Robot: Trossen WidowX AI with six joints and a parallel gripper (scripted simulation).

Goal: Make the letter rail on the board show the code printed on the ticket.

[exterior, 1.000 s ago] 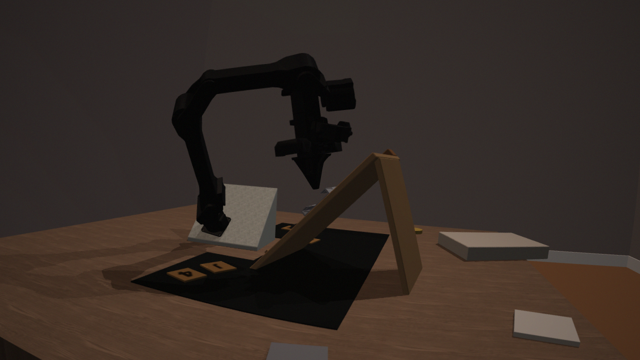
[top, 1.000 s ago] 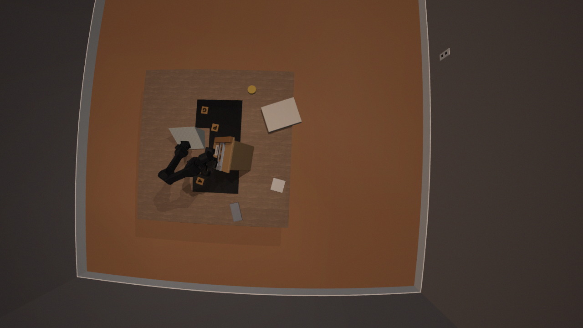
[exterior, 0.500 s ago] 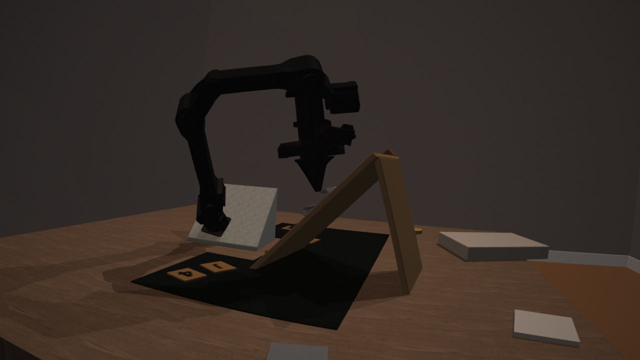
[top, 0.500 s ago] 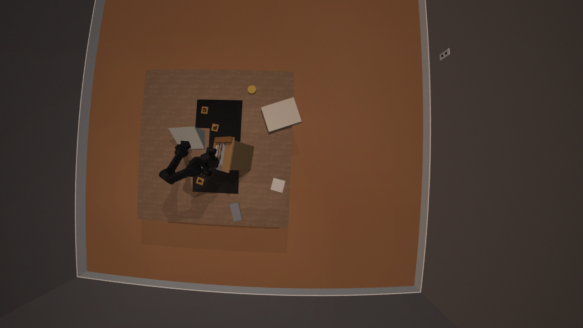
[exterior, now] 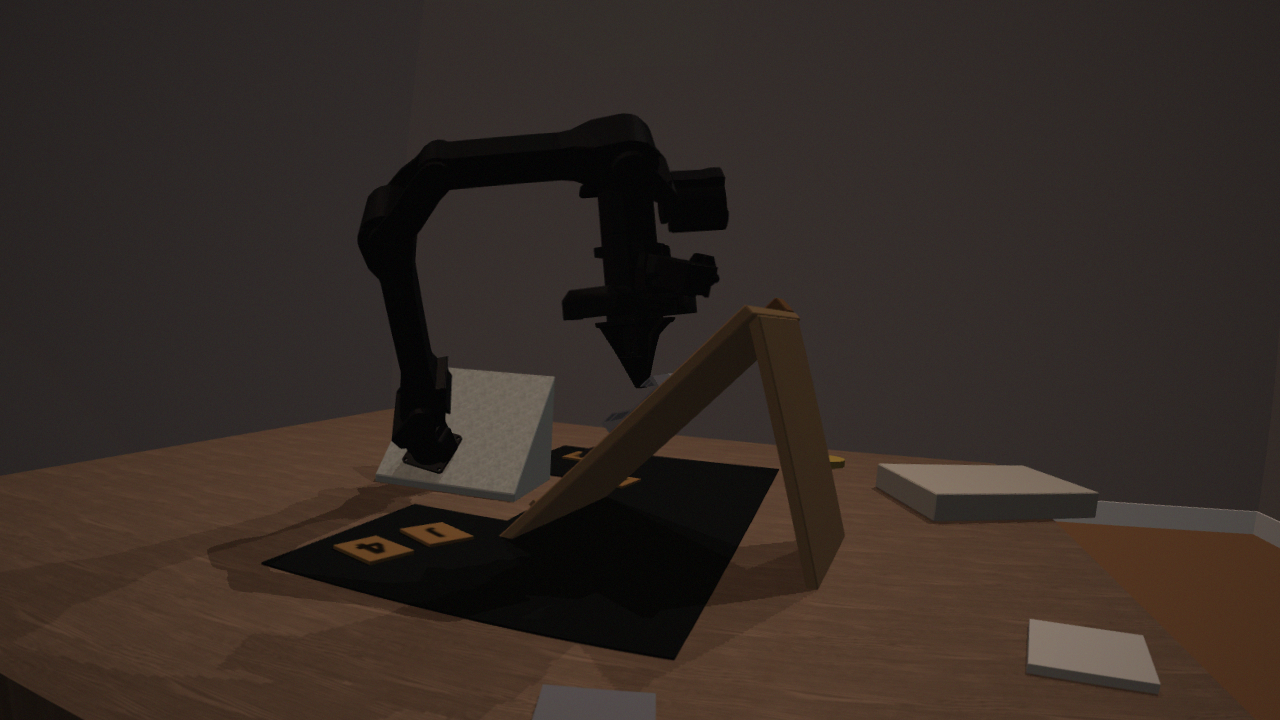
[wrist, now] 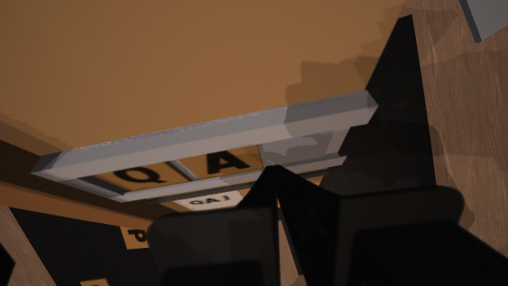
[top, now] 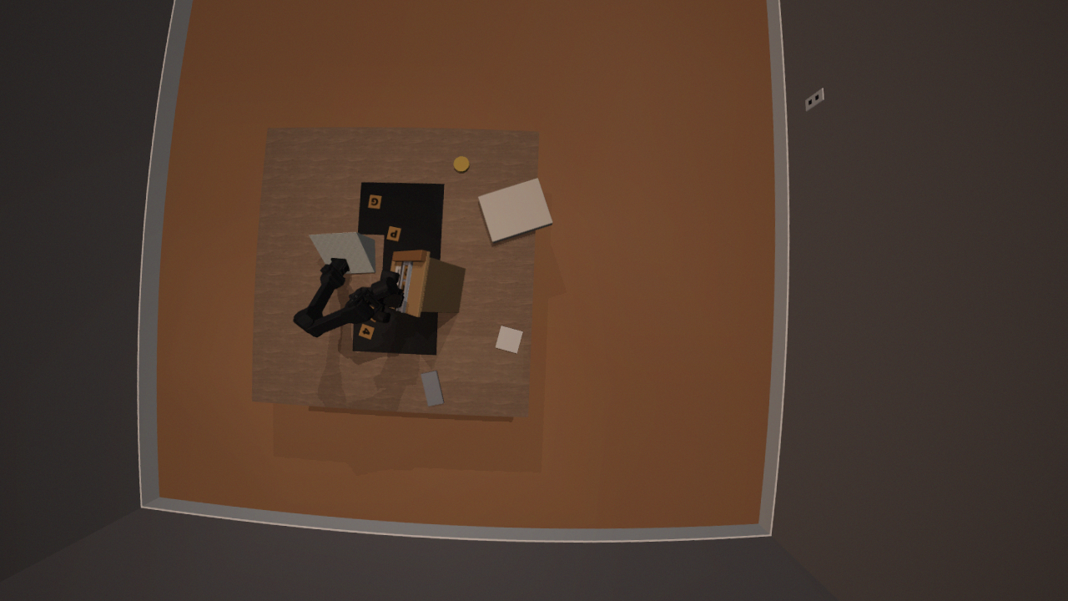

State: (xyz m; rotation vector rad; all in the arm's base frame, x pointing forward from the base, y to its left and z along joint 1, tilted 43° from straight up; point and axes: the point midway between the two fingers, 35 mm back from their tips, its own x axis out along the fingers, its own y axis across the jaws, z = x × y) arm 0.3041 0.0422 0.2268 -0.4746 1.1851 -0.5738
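My gripper (exterior: 640,385) (wrist: 273,171) is shut and empty, its tips just in front of the rail's lower lip, near the A tile's right edge. The grey rail (wrist: 198,130) on the sloping wooden board (wrist: 190,59) (exterior: 810,447) holds the Q tile (wrist: 136,175) at left and the A tile (wrist: 227,160) beside it, with a narrow gap between them. The rail's right part is empty. The ticket (wrist: 208,201) below reads QAJ and is partly hidden by a finger. The J tile (exterior: 436,534) lies flat on the black mat (exterior: 626,600), left of the board in the exterior view.
The 4 tile (top: 365,330) (exterior: 373,548) lies near J. The P tile (top: 393,234) and G tile (top: 375,201) lie across the mat. Around are a pale wedge (exterior: 505,429), white slab (top: 515,210), small white square (top: 508,339), grey block (top: 432,388) and yellow disc (top: 460,164).
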